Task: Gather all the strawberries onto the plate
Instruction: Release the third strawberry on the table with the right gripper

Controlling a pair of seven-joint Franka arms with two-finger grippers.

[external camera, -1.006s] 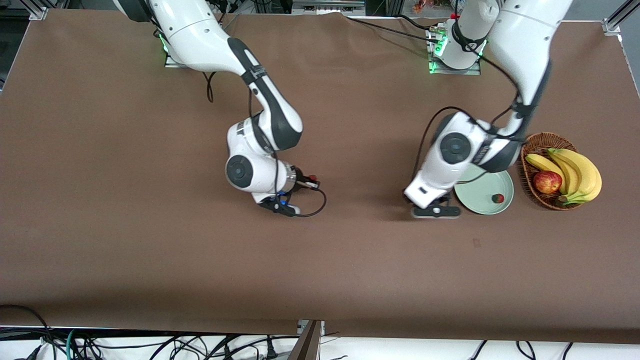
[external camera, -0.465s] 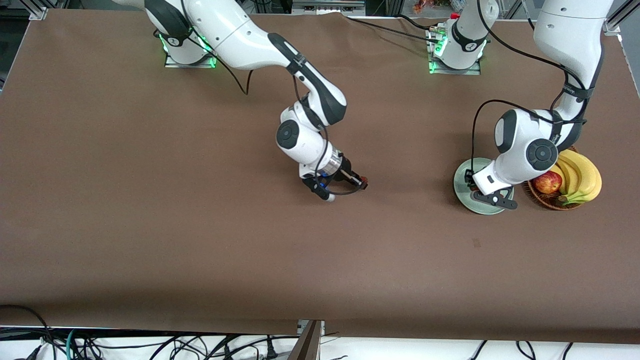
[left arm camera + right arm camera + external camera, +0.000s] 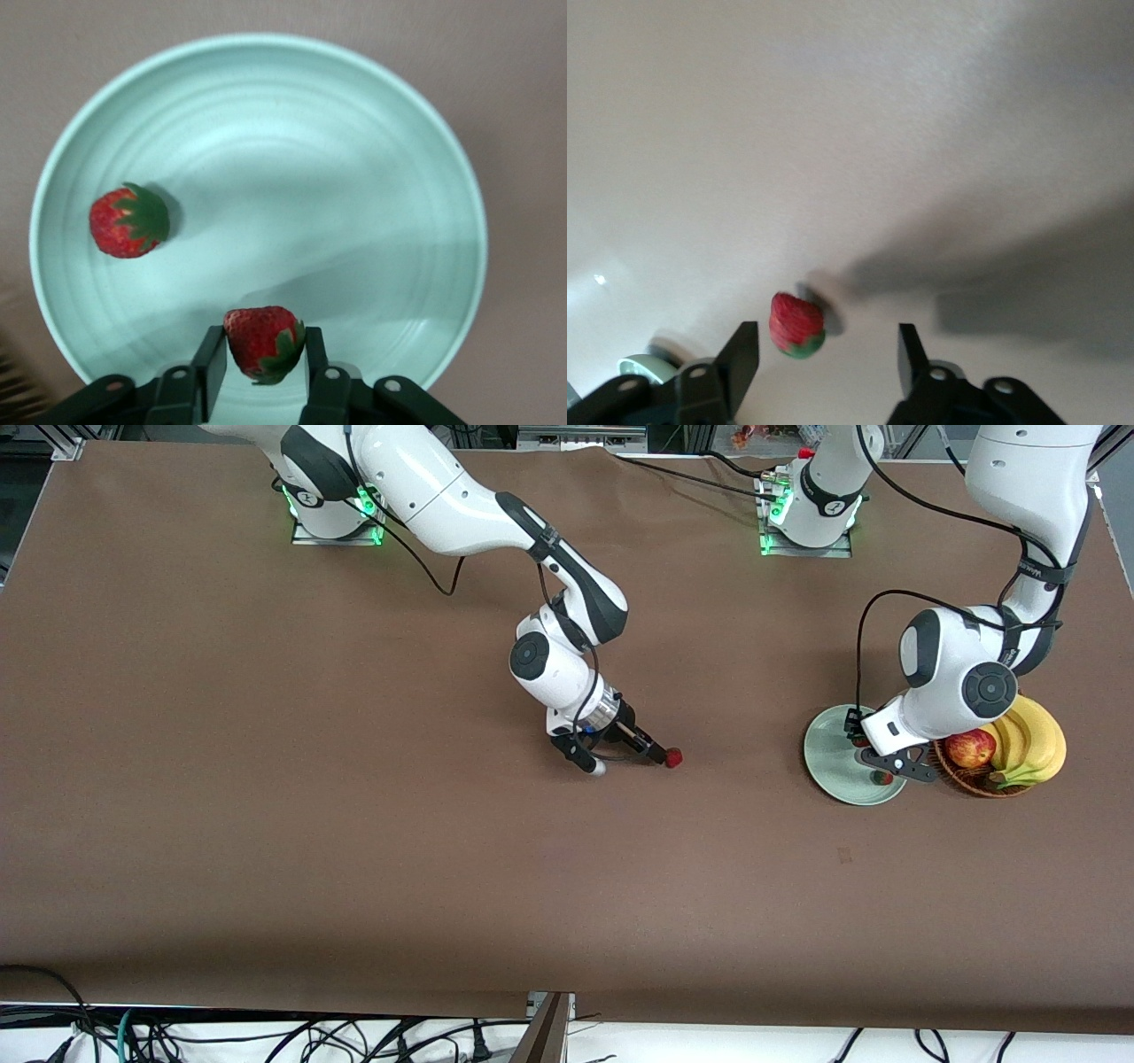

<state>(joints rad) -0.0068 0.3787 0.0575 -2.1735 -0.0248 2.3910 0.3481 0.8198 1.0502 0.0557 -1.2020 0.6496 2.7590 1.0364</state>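
Spreading wide now, right claw [image 3: 824,359] frees its strawberry [image 3: 796,325]; left claw [image 3: 259,370] pinches a bumpy berry [image 3: 262,342] over the smooth round plate [image 3: 372,177].

Glossy plate [image 3: 266,133], matt tbl cover [image 3: 266,824]

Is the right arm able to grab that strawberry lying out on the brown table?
Probably yes. The strawberry lies on bare table, right between the right gripper's open fingers, with nothing blocking it.
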